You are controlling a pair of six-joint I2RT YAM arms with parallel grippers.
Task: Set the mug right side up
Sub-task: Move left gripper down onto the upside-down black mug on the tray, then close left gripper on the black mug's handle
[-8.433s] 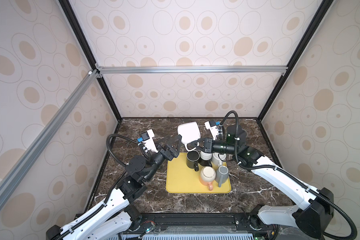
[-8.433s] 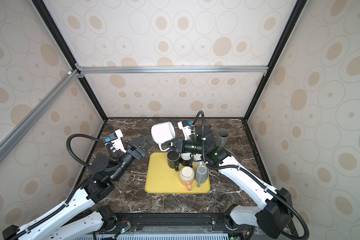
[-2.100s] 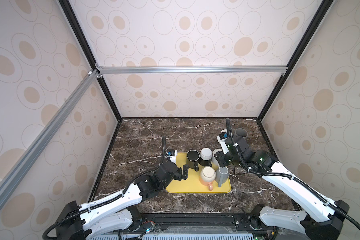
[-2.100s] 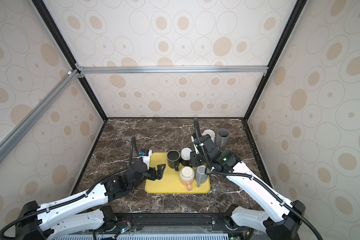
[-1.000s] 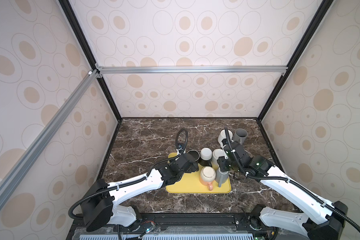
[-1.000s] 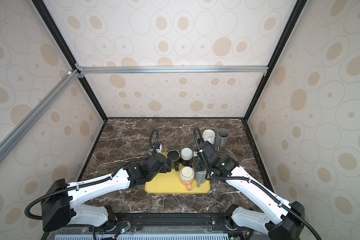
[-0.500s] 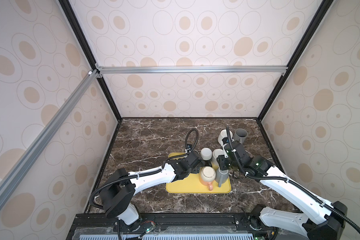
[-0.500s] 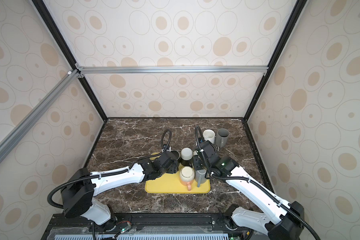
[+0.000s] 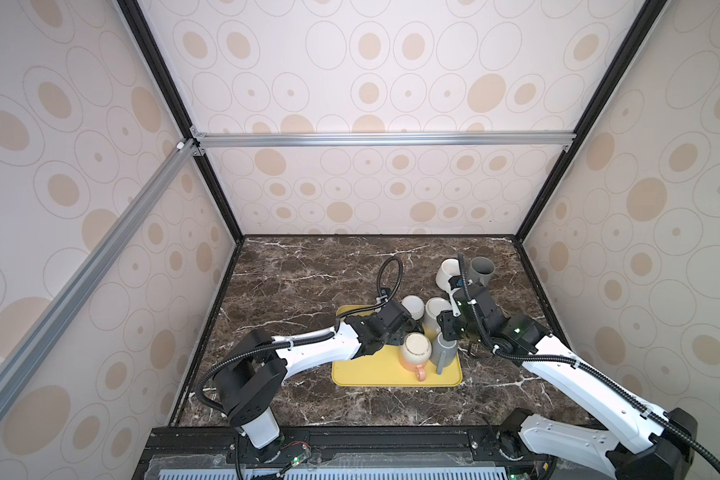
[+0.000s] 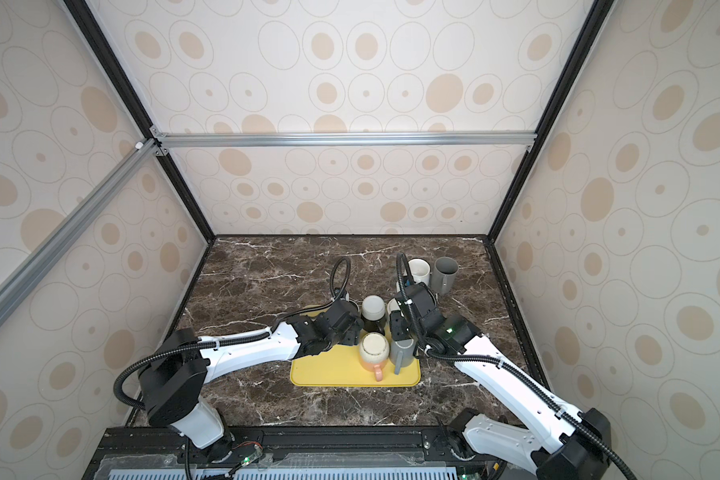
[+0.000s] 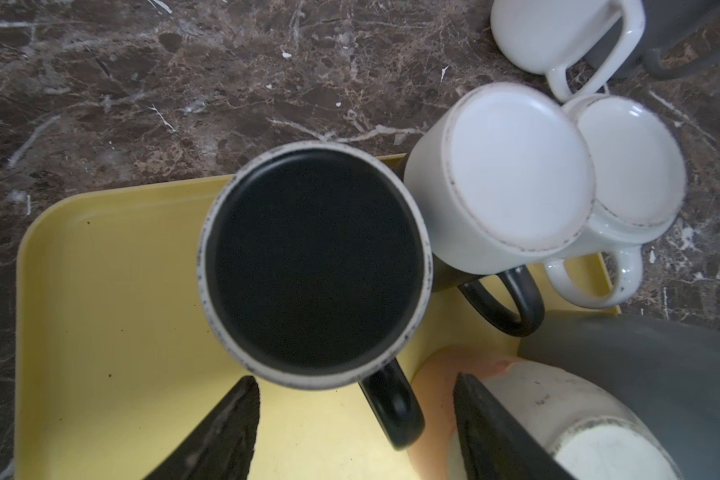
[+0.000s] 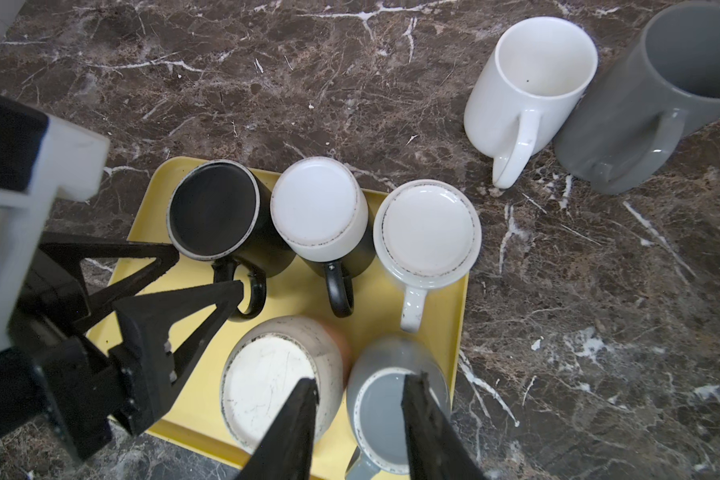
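A black mug (image 11: 314, 266) stands upside down at the far left corner of the yellow tray (image 11: 100, 291). Its handle (image 11: 391, 407) lies between the fingers of my left gripper (image 11: 356, 399), which is open and touches neither side. The right wrist view shows the same black mug (image 12: 213, 210) with my left gripper (image 12: 204, 274) at the handle. My right gripper (image 12: 360, 386) hangs open above the gap between an upside-down cream and orange mug (image 12: 275, 374) and an upside-down grey mug (image 12: 391, 386), holding nothing. In both top views the grippers (image 9: 404, 332) (image 10: 400, 324) sit over the tray.
On the tray also stand an upside-down dark mug with a white base (image 12: 319, 212) and an upside-down white mug (image 12: 427, 230). A white mug (image 9: 447, 272) and a grey mug (image 9: 481, 270) stand upright on the marble at the back right. Walls enclose three sides.
My left arm has reached in from the tray's left side to the black mug, and its jaws have narrowed round the handle. My right gripper has let go of the white mug and moved over the front mugs.
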